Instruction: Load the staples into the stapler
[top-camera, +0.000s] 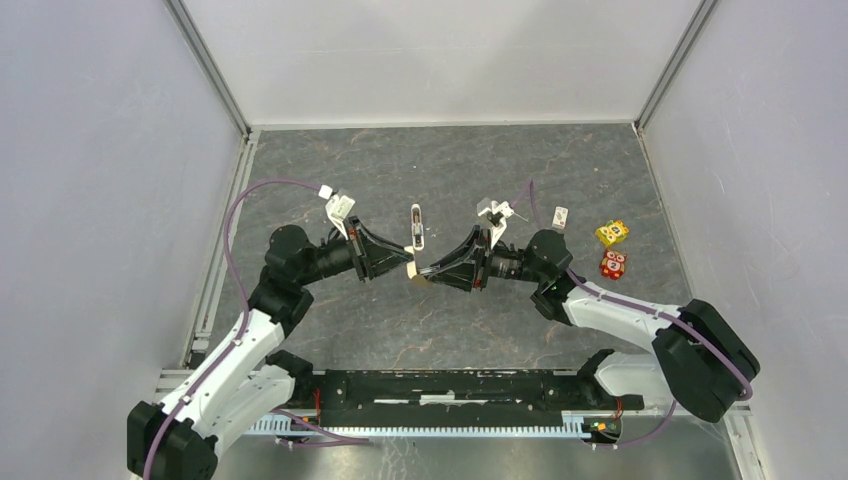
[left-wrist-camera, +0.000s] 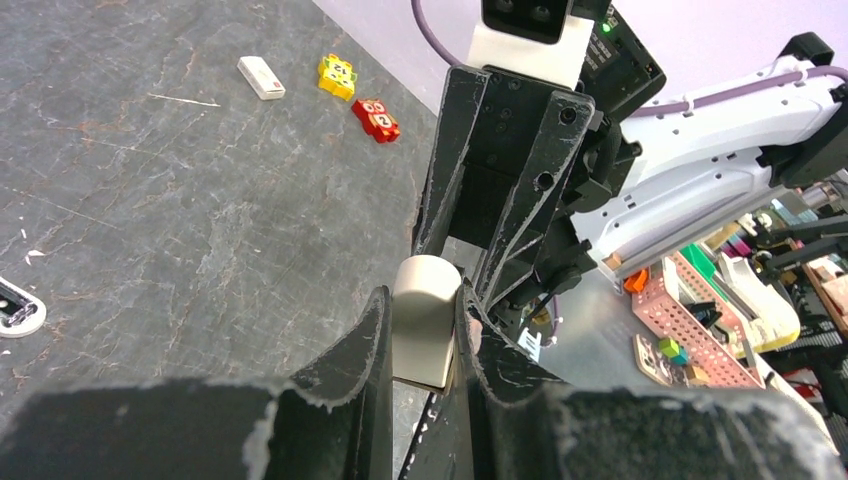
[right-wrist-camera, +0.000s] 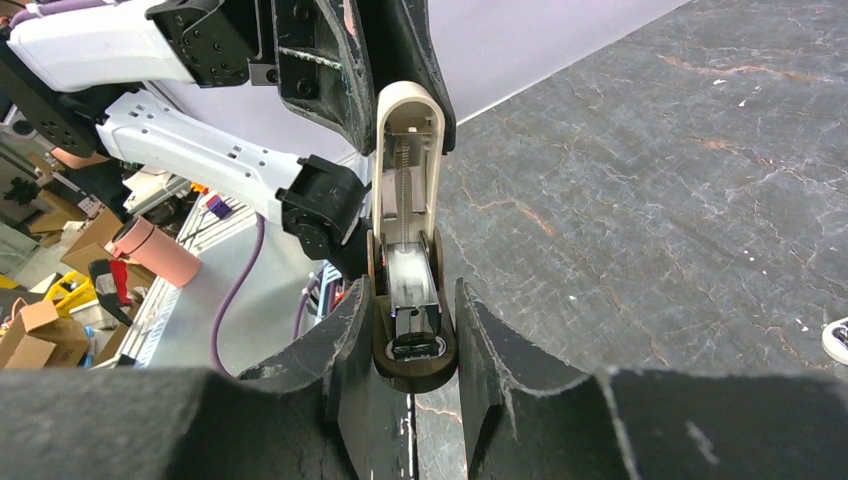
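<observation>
at centre of table (top-camera: 330, 170): left gripper (top-camera: 411, 268), arm reaching in from 8 o'clock, fingers (left-wrist-camera: 365, 350) clamped on cream end of stapler (right-wrist-camera: 408, 200), held off the table and hinged open. right gripper (top-camera: 428, 271), arm from 4 o'clock, fingers (right-wrist-camera: 345, 340) flanking stapler's dark base; grip cannot be told. whitish box (top-camera: 560, 216) toward 2 o'clock, flat on table; staples themselves too small to make out. yellow cube (top-camera: 612, 232), red cube (top-camera: 613, 264) at 3 o'clock.

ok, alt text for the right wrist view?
An open stapler runs up mid-frame, its spring channel exposed, its cream top end held by the left pincer and its dark lower end flanked by the right pincer. A grey marbled table lies behind.
</observation>
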